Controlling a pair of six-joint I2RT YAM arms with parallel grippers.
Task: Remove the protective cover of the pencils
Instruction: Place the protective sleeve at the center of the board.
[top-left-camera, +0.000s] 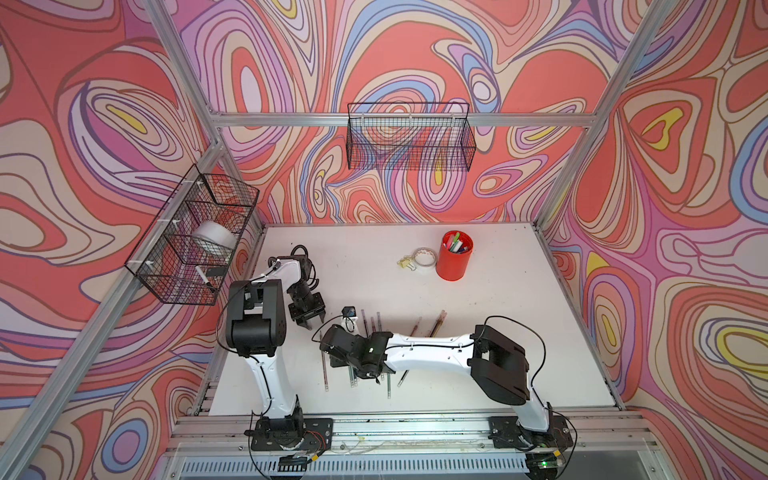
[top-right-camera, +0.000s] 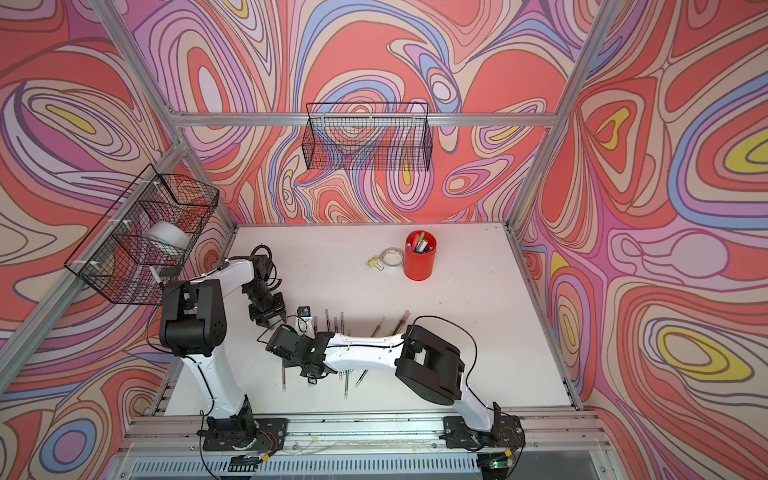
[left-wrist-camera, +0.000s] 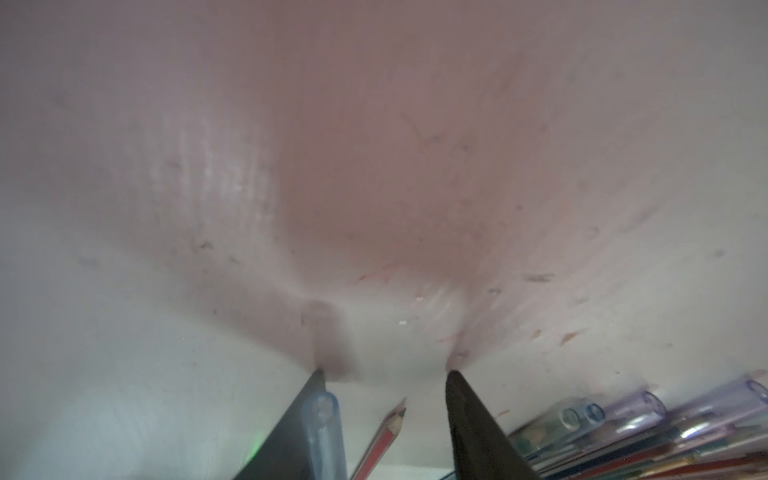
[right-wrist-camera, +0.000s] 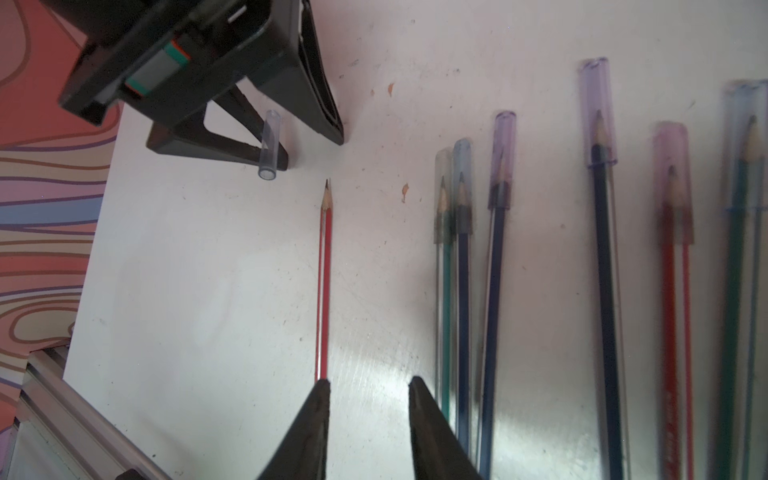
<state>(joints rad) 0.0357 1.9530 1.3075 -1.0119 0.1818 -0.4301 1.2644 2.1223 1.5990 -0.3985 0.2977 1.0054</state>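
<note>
1. One white table (top-left-camera: 498, 332) is filling the lower middle of both top views, and two robot arms are reaching over it from the bottom edge.
2. In the right wrist view I am counting seven pencils (right-wrist-camera: 496, 291) lying side by side on the table. Six are wearing see-through caps (right-wrist-camera: 598, 112) over their points, and the blurred edge may be hiding more.
3. The seventh, one red pencil (right-wrist-camera: 324, 282), is lying bare with its sharpened point uncovered.
4. One clear cap (right-wrist-camera: 269, 145) is resting against a finger of the left gripper (right-wrist-camera: 311, 148). Its jaws are standing apart and clamping nothing.
5. The right gripper (right-wrist-camera: 369, 381) is also holding its jaws parted over bare table. The red pencil's back end is disappearing behind one fingertip, unclamped.
6. In both top views the pencil row is sitting in the lower middle of the frame, partly under the right arm.
7. One red cup (top-left-camera: 454, 266) of markers (top-left-camera: 456, 245), too bunched to count, is standing right of centre, with one tape roll (top-left-camera: 424, 259) beside it.
8. Two black wire baskets (top-left-camera: 409, 168) are hanging on the walls, one at upper centre and one at mid left.
</note>
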